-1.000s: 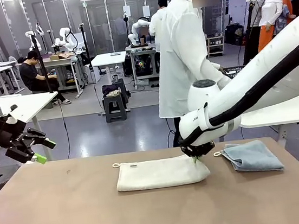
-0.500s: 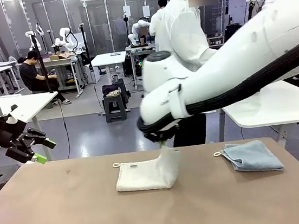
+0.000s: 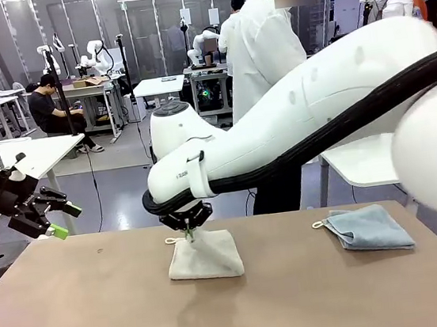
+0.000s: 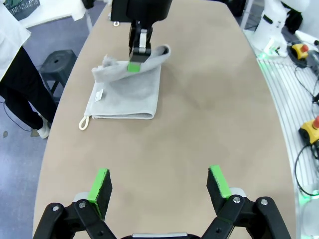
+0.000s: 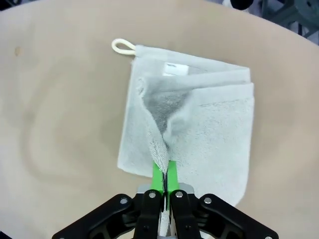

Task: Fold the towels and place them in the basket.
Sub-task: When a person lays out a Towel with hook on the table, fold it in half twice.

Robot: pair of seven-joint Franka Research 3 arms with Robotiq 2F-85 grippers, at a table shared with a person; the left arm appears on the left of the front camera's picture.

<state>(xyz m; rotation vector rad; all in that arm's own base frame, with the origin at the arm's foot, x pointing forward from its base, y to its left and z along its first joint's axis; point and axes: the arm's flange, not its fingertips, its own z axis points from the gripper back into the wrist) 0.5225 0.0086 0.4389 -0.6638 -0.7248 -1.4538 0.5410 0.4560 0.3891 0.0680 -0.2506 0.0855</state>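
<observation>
- Tabletop (image 3: 102, 321) now carries the cream towel (image 3: 206, 257) doubled over, half its earlier length; blue towel (image 3: 367, 227) waits far right.
- Right gripper (image 3: 189, 232) fingers stay clenched on the carried edge above its loop end.
- Left gripper (image 4: 158, 185) fingers hang released, idle.

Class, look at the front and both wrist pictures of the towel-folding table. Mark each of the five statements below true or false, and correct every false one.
1. The right gripper is pinching an edge of the cream-white towel. True.
2. The left gripper is shut on a towel. False: its jaws stand open over bare table, holding nothing.
3. The blue-grey towel lies folded on the table, apart from the cream-white one. True.
4. Both towels already sit in a basket. False: both lie on the table.
5. The person is holding the blue-grey towel. False: the person stands at the far side and no hand touches it.
</observation>
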